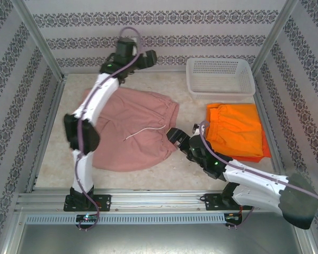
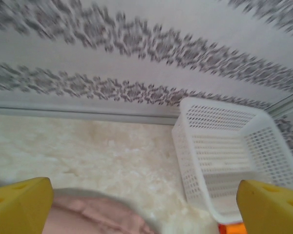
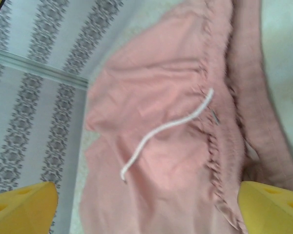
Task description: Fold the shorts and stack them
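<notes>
Dusty pink shorts point(image 1: 130, 129) lie spread on the table at centre left, their white drawstring point(image 1: 143, 132) loose on top. Folded bright orange shorts point(image 1: 236, 129) lie at the right. My left gripper point(image 1: 148, 57) hangs open above the back of the table, past the pink shorts' far edge point(image 2: 97, 219), holding nothing. My right gripper point(image 1: 174, 136) is open just off the pink shorts' gathered waist on their right side. In the right wrist view the pink cloth point(image 3: 171, 161) and drawstring point(image 3: 161, 129) lie ahead of the open gripper point(image 3: 146, 209); its yellow fingertips point(image 3: 22, 204) stand wide apart.
A white perforated basket point(image 1: 222, 91) stands at the back right, just behind the orange shorts; its near rim point(image 2: 183, 136) is right of the open left gripper point(image 2: 146, 209). Patterned walls and metal rails enclose the table.
</notes>
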`<move>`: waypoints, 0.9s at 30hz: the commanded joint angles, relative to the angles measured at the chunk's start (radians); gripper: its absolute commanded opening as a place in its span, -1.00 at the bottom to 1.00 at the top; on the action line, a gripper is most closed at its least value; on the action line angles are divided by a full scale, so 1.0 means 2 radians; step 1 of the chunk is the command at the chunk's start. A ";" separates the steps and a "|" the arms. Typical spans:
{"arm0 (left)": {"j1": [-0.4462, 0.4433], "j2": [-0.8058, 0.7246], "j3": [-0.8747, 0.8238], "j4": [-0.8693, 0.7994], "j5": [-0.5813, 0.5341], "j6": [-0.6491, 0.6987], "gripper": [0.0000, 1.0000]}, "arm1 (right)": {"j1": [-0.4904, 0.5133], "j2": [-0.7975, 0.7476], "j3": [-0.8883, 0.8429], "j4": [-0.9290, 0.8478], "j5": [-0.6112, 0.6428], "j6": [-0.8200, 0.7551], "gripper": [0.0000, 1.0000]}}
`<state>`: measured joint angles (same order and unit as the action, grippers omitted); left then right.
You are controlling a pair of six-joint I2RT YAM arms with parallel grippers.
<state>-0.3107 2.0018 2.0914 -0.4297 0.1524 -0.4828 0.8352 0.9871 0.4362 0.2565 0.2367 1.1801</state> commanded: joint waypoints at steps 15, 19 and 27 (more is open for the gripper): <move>0.157 -0.474 -0.659 0.124 -0.040 -0.153 1.00 | -0.122 0.345 0.334 -0.023 -0.282 -0.168 0.90; 0.205 -0.530 -0.701 0.074 -0.035 -0.159 1.00 | -0.138 0.467 0.423 -0.032 -0.293 -0.164 0.85; 0.269 -0.573 -0.725 -0.008 -0.020 -0.182 1.00 | -0.167 0.621 0.564 -0.070 -0.295 -0.152 0.82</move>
<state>0.2005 0.8875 0.6697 -0.3508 0.0971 -0.8062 0.5236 2.1891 1.4803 0.1547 -0.3359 0.8799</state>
